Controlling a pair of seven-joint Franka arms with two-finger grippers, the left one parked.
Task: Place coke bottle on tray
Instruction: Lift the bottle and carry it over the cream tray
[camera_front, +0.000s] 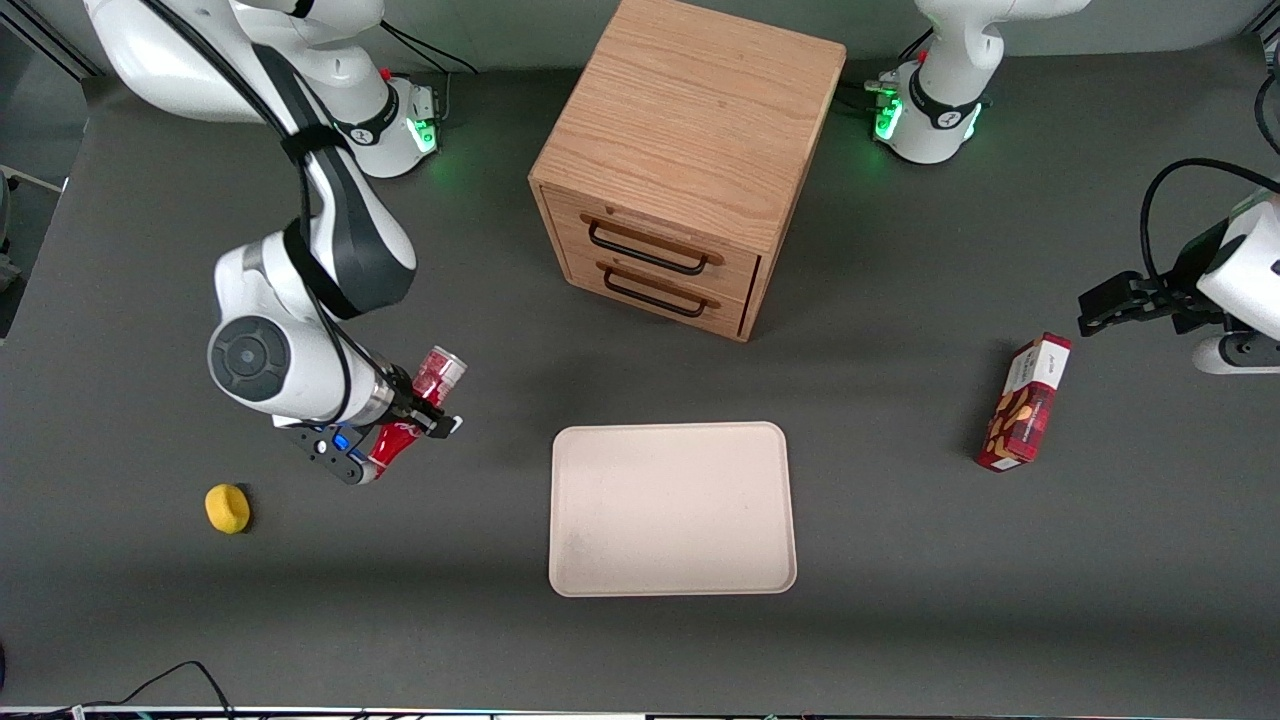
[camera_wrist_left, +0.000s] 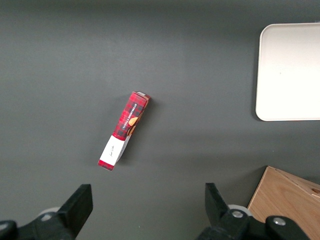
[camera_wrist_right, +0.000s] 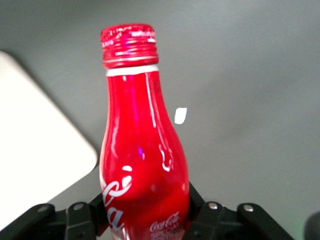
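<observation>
My right gripper (camera_front: 420, 412) is shut on the coke bottle (camera_front: 396, 440), a slim red bottle with white script lettering, and holds it tilted over the dark table. In the right wrist view the bottle (camera_wrist_right: 142, 150) fills the middle, red cap away from the camera, with the black fingers (camera_wrist_right: 196, 200) pressed against both sides of its body at the gripper (camera_wrist_right: 145, 210). The cream-beige tray (camera_front: 670, 431) lies flat and bare beside the gripper, toward the parked arm's end and slightly nearer the front camera. One rounded corner of the tray (camera_wrist_right: 40, 150) shows next to the bottle.
A wooden two-drawer cabinet (camera_front: 690, 150) stands farther from the front camera than the tray. A small yellow object (camera_front: 227, 508) lies near the gripper, toward the working arm's end. A red snack box (camera_front: 1025, 405) lies toward the parked arm's end.
</observation>
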